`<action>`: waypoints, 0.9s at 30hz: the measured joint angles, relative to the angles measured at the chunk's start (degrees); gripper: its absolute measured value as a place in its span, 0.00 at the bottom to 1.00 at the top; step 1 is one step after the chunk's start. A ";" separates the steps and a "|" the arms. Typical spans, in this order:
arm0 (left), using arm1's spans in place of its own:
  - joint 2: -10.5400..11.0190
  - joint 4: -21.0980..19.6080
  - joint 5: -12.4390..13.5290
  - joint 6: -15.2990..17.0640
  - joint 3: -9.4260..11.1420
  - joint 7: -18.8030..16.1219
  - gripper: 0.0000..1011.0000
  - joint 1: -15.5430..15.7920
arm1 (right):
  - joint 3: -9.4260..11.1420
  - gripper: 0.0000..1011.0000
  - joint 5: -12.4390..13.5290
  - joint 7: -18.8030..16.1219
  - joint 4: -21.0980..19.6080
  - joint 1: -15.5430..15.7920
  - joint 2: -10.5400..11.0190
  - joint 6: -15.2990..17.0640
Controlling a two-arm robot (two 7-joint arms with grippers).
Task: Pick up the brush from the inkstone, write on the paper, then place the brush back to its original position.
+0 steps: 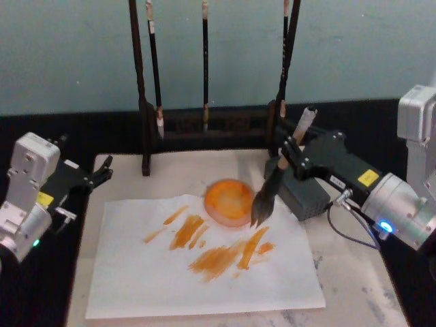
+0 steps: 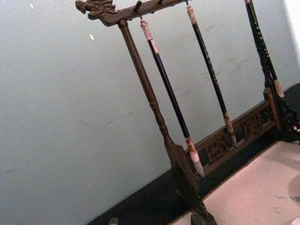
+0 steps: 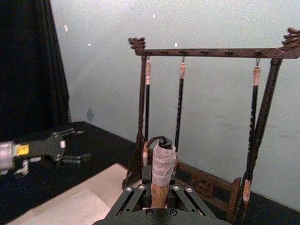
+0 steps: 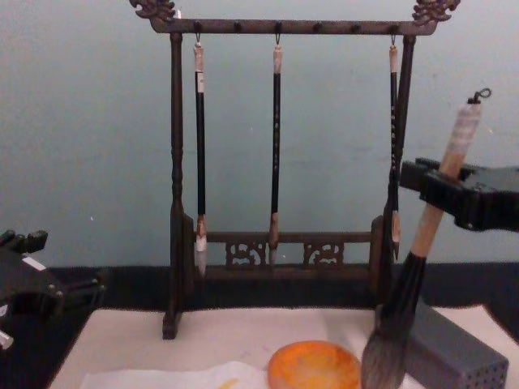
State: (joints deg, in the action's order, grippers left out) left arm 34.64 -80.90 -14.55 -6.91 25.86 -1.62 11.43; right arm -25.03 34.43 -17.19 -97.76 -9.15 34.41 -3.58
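My right gripper (image 1: 287, 155) is shut on the tan handle of the brush (image 1: 278, 170), which it holds tilted with the bristles down. The grey bristle head (image 1: 262, 202) hangs at the right edge of the round orange inkstone (image 1: 228, 201); whether it touches anything I cannot tell. The paper (image 1: 204, 279) lies in front of the inkstone and carries several orange strokes. From the chest view the brush (image 4: 428, 220) slants down beside the inkstone (image 4: 313, 366). Its white-wrapped end (image 3: 163, 164) rises between my right gripper's fingers (image 3: 135, 193). My left gripper (image 1: 99, 174) rests open at the left, off the mat.
A dark wooden rack (image 1: 144, 102) with three thin hanging brushes stands behind the inkstone. A grey perforated block (image 1: 308, 197) sits just right of the brush head, under my right gripper. The off-white felt mat (image 1: 354, 286) extends beyond the paper.
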 joint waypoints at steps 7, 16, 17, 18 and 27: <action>0.00 0.00 0.00 0.00 0.00 0.00 0.99 0.00 | 0.96 0.15 -0.83 -1.65 -2.59 2.63 1.79 0.49; 0.00 0.00 0.00 0.00 0.00 0.00 0.99 0.00 | 2.31 0.15 -0.95 -3.85 -5.02 5.01 3.10 0.97; 0.00 0.00 0.00 0.00 0.00 0.00 0.99 0.00 | 2.41 0.15 -0.92 -4.09 -5.17 5.18 3.20 1.05; 0.00 0.00 0.00 0.00 0.00 0.00 0.99 0.00 | 2.60 0.15 -0.88 -4.54 -5.47 5.48 3.35 1.22; 0.00 0.00 0.00 0.00 0.00 0.00 0.99 0.00 | 3.33 0.15 -0.94 -5.97 -6.06 6.42 3.46 2.16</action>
State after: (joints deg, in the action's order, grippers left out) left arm 34.65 -80.90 -14.55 -6.91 25.86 -1.62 11.43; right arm -21.69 33.50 -23.16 -103.83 -2.73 37.87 -1.42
